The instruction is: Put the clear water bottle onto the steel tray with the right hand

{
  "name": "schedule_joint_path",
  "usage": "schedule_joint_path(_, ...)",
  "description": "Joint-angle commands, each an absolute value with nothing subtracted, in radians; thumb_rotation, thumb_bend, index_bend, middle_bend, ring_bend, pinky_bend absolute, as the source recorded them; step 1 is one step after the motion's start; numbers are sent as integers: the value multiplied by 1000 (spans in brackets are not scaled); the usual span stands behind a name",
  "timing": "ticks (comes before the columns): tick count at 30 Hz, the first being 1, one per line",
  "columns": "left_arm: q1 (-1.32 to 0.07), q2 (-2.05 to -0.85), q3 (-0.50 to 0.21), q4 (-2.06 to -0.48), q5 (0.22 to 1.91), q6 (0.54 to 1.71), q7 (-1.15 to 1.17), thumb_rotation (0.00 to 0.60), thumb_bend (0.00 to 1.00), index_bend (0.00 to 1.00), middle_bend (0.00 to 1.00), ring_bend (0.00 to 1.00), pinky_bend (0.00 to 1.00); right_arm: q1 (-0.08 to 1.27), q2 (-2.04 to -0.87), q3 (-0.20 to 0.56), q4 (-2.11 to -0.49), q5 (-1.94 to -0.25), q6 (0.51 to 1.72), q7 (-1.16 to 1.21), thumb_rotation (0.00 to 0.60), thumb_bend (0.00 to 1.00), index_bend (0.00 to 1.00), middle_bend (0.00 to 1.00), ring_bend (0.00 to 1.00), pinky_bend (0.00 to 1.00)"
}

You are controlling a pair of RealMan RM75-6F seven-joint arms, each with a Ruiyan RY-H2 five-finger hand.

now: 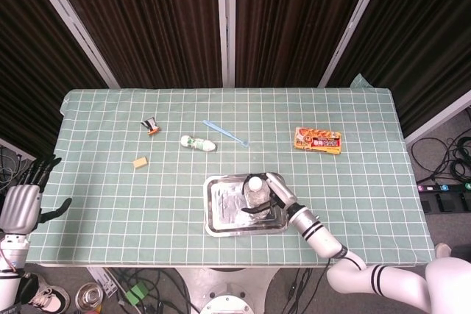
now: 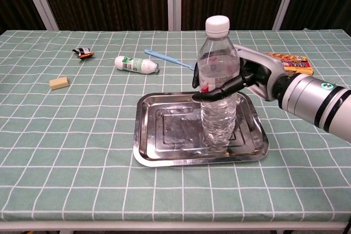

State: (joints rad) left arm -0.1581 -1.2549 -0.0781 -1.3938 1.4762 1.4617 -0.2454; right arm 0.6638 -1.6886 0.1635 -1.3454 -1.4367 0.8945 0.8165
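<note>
Water bottle [image 2: 219, 80] upright in steel tray [image 2: 151, 135], held by right hand [image 2: 248, 75]
Bottle: clear, white cap, right half of tray, fingers wrapped round its middle. Left hand [image 1: 20, 204]: off table at 8 o'clock, fingers spread, holding nothing. Snack box [image 1: 318, 140] at tray's 2 o'clock

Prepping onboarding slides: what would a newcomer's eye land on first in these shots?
The clear water bottle, upright in the steel tray near the table's front middle, gripped around its body by the right hand. Next, the small clutter across the far half of the green checked cloth, and the left hand hanging off the table's left edge, holding nothing.
</note>
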Motion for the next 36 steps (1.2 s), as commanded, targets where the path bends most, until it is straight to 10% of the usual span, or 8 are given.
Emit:
schedule_joint_path(1,-159,-1257,-78,-1392,1478,1462,-247,600,275,163,180,87,189,664,-1671,144,-1341,-1465,902,834,600,0,502,440,267,343)
schedule_joint_path(10,-163,-1264,-79,-1396,1490,1467,-240,600,275,163,180,87,189,669,-1560,90,-1406,-1533,907,870,600,0,13,184,8,91)
schedule_joint_path(22,-164,-1255,-86,-1440,1464,1454,-180,600,276,163,180,87,189,635,-1000,-41,-1741,-1386,778,322,600,0,0,21,0,0)
schedule_joint_path(28,-168,-1243,-83,-1476,1461,1440,-144,600,276,163,180,87,189,445,-988,-51,-1823,-1129,1213,-266,600,0,0,24,0,0)
schedule_joint_path(36,-170,-1240,-75,-1483,1461,1424,-141,600,276,163,180,87,189,310,-1157,-28,-1612,-1268,1466,-241,600,0,0,28,0,0)
